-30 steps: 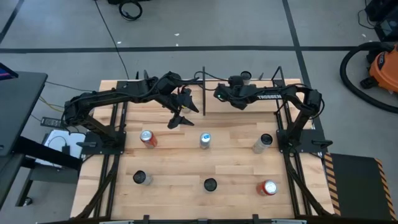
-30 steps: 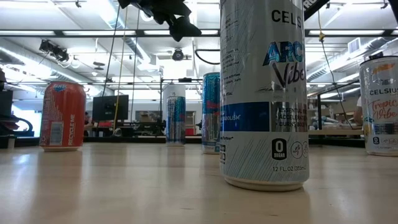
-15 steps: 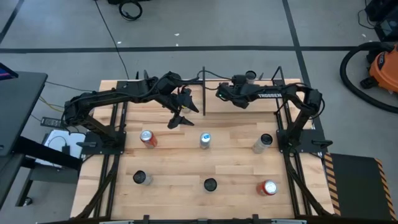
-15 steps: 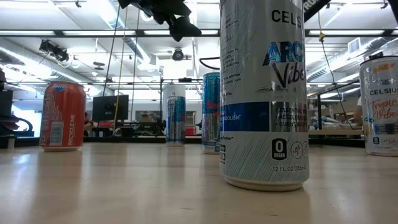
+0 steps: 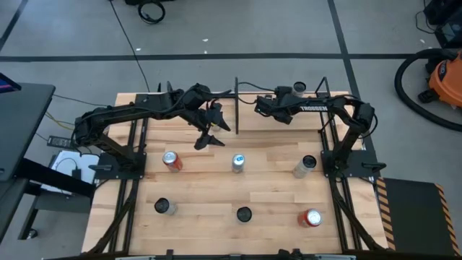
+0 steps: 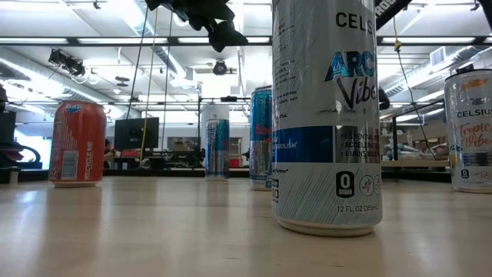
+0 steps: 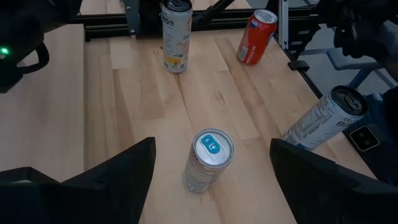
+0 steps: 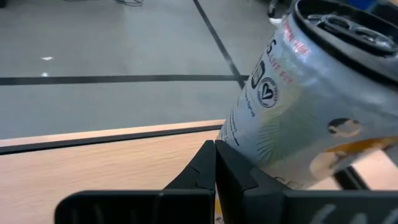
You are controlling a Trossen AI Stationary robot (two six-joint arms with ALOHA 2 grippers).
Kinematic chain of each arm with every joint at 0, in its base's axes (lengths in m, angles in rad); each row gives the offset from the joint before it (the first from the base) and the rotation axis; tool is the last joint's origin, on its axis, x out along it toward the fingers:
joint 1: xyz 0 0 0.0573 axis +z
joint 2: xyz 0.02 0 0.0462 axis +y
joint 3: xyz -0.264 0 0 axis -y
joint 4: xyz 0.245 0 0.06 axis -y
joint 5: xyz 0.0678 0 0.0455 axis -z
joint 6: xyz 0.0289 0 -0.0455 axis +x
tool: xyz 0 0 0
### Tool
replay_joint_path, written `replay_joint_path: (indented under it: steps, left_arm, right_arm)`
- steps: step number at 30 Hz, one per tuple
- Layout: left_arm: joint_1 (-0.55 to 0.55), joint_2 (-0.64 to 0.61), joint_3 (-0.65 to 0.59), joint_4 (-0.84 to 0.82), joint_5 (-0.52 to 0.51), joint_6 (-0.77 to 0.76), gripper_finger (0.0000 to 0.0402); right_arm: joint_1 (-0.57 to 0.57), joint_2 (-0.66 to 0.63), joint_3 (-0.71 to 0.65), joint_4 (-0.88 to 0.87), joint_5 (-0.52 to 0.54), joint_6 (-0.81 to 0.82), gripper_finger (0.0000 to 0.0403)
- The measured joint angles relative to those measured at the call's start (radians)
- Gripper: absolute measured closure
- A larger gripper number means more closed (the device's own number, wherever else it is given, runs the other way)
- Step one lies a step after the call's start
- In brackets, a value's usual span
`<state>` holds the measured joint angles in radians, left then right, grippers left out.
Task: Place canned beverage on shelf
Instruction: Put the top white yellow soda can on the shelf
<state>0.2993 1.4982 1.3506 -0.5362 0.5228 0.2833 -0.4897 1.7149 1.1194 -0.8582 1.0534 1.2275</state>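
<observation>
A white canned beverage [image 5: 298,88] stands upright on the shelf [image 5: 289,124], the pale panel with black rods at the table's far side. My right gripper [image 5: 285,94] is shut, its fingertips right beside the can's lower wall [image 8: 214,149]. My left gripper [image 5: 209,133] hangs open above the table left of the shelf. In the left wrist view a blue-topped can [image 7: 208,158] stands on the planks ahead of its spread fingers [image 7: 211,144], well clear of them. My right gripper lies with the outer side of one shut finger [image 8: 239,171] against the white can's side wall, low down [image 8: 255,158]. It comes in nearly level along the shelf from the table's right side. The can stands on the shelf; the fingers hide its base.
Several more cans stand on the planked tabletop: a red one [image 5: 171,160], a white one [image 5: 304,166], two dark-topped ones [image 5: 164,207] [image 5: 244,214] and another red one [image 5: 312,217]. An upright black rod [image 5: 237,105] marks the shelf's left end.
My right gripper, staying shut, has gone toward the table's right edge along the shelf and turned somewhat. The white can has slid the same way with it and stays upright.
</observation>
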Motion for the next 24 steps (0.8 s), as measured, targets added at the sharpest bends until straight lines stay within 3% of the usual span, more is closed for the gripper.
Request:
replay_joint_path:
  steps: [6,24]
  left_arm:
    - [0.000,0.000,0.000,-0.001,0.000,0.000,0.0084]
    - [0.000,0.000,0.000,-0.002,0.000,0.000,0.0084]
  right_arm:
    - [-0.013,0.000,0.000,-0.079,0.001,0.063,0.0395]
    - [-0.068,0.000,0.000,-0.103,-0.008,0.064,0.0395]
